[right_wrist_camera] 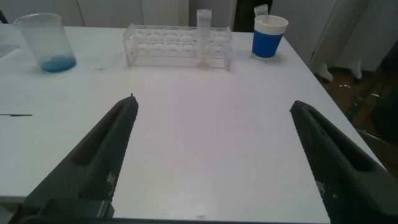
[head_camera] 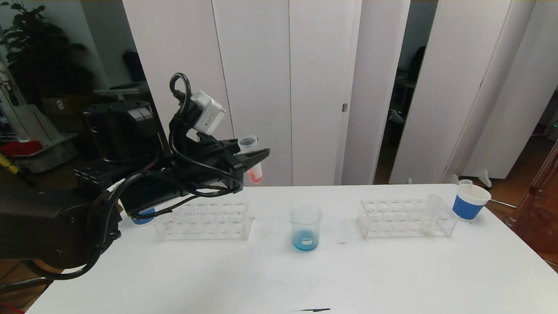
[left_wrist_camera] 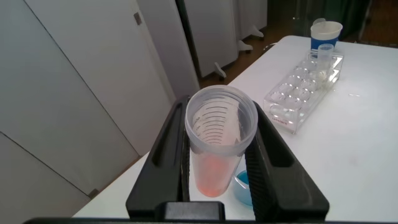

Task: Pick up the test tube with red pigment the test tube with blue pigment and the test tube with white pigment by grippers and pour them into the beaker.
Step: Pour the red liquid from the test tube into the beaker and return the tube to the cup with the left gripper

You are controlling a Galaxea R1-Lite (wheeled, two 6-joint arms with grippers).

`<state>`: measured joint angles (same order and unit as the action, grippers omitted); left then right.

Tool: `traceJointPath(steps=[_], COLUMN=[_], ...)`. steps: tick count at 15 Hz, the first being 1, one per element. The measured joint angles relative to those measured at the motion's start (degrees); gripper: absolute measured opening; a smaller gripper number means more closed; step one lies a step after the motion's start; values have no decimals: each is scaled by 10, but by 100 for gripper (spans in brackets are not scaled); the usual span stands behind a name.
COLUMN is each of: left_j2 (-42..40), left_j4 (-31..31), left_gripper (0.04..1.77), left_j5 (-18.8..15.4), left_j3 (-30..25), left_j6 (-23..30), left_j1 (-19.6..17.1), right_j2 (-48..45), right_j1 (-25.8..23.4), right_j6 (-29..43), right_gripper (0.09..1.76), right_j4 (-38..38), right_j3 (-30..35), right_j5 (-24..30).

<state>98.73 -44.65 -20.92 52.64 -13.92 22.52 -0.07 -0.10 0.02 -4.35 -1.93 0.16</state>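
The left tool (head_camera: 257, 158) is clamped on the red tube (head_camera: 252, 158), holding it raised above the table (head_camera: 270, 279), over the left rack (head_camera: 205, 220) and left of the beaker (head_camera: 306, 226). In the left wrist view the black fingers (left_wrist_camera: 166, 149) press on either side of the tube (left_wrist_camera: 217, 140), which stands close to upright with its open mouth up and red-orange liquid at its bottom.

The beaker stands on the table between the two racks, apart from both, with a shallow pool of blue liquid in it. Just beside it, toward the right rack (head_camera: 405, 218), something small and clear lies flat on the table; what it is cannot be told. A blue-banded cup (head_camera: 143, 216) sits at the left rack's far-left end, mostly hidden by the arm.

The right tool (right_wrist_camera: 211, 155) is out of the head view; its own camera shows its two dark fingers (right_wrist_camera: 106, 155) spread wide with nothing between them, low over the table's near right part. Beyond them, the right rack (right_wrist_camera: 177, 45) holds one upright clear tube, the white tube (right_wrist_camera: 204, 31), with pale contents near its foot. A second blue-banded cup (head_camera: 470, 200) stands just beside that rack's right end, with a small tube in it.
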Motion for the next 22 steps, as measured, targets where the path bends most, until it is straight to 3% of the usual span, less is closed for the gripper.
traceJointPath(steps=[6, 9, 16, 22], left_j2=[85, 129, 198, 214], left_j4=[-6, -1, 3, -36], left_gripper=[60, 60, 60, 60], left_j5=[-90, -120, -124, -120], left_j3=[57, 101, 205, 191], left_j6=[-188, -252, -405, -510], left_j1=[6, 5, -22, -21], right_j2=[0, 0, 0, 0], right_j1=[0, 0, 0, 0], right_j6=[0, 0, 0, 0], right_gripper=[175, 175, 175, 175], right_j4=[0, 0, 0, 0], right_j3=[0, 0, 0, 0], right_j5=[0, 0, 0, 0])
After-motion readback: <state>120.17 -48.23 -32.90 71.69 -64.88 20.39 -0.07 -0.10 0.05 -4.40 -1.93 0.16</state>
